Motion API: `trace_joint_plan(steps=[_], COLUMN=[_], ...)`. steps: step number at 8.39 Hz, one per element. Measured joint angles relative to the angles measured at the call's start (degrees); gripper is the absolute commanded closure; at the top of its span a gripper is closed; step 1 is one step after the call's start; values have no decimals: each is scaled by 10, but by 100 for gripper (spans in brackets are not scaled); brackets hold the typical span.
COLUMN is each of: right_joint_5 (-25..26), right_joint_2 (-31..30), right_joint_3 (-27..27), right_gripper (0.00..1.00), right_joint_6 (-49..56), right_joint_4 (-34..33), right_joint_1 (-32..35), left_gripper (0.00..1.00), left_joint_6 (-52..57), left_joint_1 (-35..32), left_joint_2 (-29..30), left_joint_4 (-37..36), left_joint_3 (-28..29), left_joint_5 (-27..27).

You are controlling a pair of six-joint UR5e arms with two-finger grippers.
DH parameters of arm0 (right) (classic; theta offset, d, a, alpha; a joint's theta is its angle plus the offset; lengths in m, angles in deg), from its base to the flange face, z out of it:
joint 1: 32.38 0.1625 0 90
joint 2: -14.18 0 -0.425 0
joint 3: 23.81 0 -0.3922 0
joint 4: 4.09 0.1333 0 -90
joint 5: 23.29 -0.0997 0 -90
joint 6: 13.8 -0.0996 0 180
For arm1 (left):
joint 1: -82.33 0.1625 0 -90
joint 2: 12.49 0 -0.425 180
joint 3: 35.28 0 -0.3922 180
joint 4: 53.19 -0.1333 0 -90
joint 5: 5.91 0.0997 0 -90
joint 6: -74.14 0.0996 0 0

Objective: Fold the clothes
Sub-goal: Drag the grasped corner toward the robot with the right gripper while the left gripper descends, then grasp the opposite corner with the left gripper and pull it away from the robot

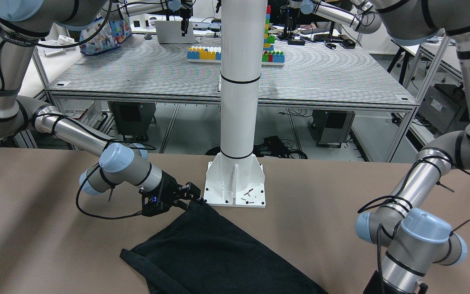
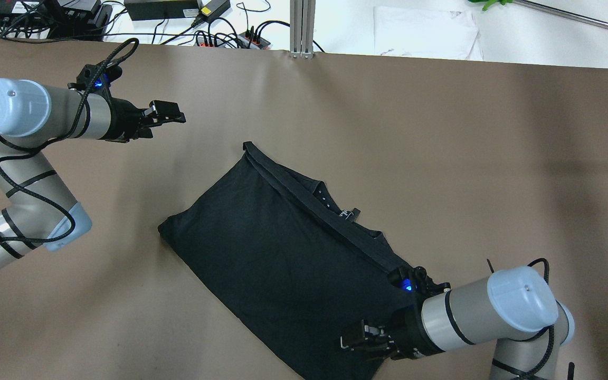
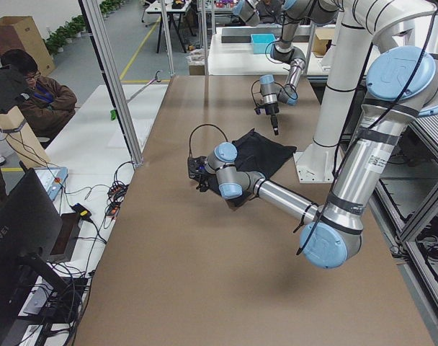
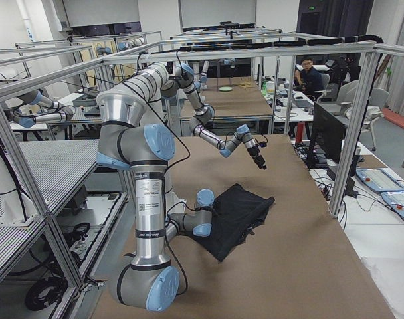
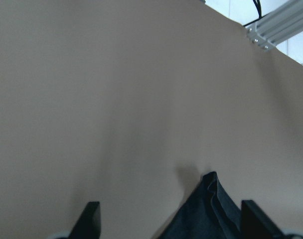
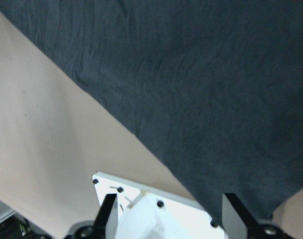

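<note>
Fingers (image 6: 109, 216) of my right tool (image 2: 349, 338) stand apart with nothing clamped between them. Through the gap the wrist camera sees the black clothes (image 2: 272, 248) and, past their straight edge, the white pedestal base (image 1: 235, 185). This tool is near the clothes' corner nearest that base, though I cannot tell whether its tips touch the cloth. My left tool (image 2: 177, 113) is also spread wide, its fingers (image 5: 91, 219) empty. It hangs over bare desk (image 2: 441, 132) well apart from the clothes, off their far corner on the side away from my right tool, and its wrist camera catches only that pointed corner of fabric ahead. The clothes lie flat on the desk between the two tools, a roughly rectangular dark sheet set at a slant, smooth across the middle with faint creases. Along the clothes' long edge farthest from my base runs a doubled band (image 2: 304, 192). Beside it, about halfway along, shows a small white print (image 2: 344, 214), too small to read. Beyond the clothes, past the desk's far edge, cables and power strips (image 2: 254, 41) lie on a lighter surface. A person (image 3: 24, 86) sits well away from the clothes, beyond that same far side of the desk.
</note>
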Motion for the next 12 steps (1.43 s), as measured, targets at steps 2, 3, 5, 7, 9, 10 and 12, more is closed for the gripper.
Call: trace_joint_plan(steps=[2, 3, 5, 7, 9, 10, 12], right_joint_5=[25, 30, 34, 35, 41, 46, 50], right_joint_2=[1, 1, 7, 14, 16, 17, 16], right_joint_3=[-6, -8, -9, -9, -9, -9, -9], right_gripper=[5, 5, 5, 5, 5, 5, 5], right_joint_6=[3, 5, 21, 27, 28, 28, 28], right_joint_4=[-27, -35, -48, -60, -63, -63, -64], right_joint_1=[53, 76, 108, 121, 123, 123, 122], left_gripper=[0, 0, 0, 0, 0, 0, 3], left_joint_6=[-19, -39, -65, -70, -71, -70, -69], left_joint_1=[30, 49, 115, 146, 155, 161, 173], left_joint_2=[-54, -78, -118, -138, -154, -157, -158], left_joint_4=[-1, -1, 24, 63, 73, 74, 75], left_joint_3=[-60, -85, -98, -82, -77, -75, -66], left_joint_5=[-1, 8, 68, 100, 107, 107, 109])
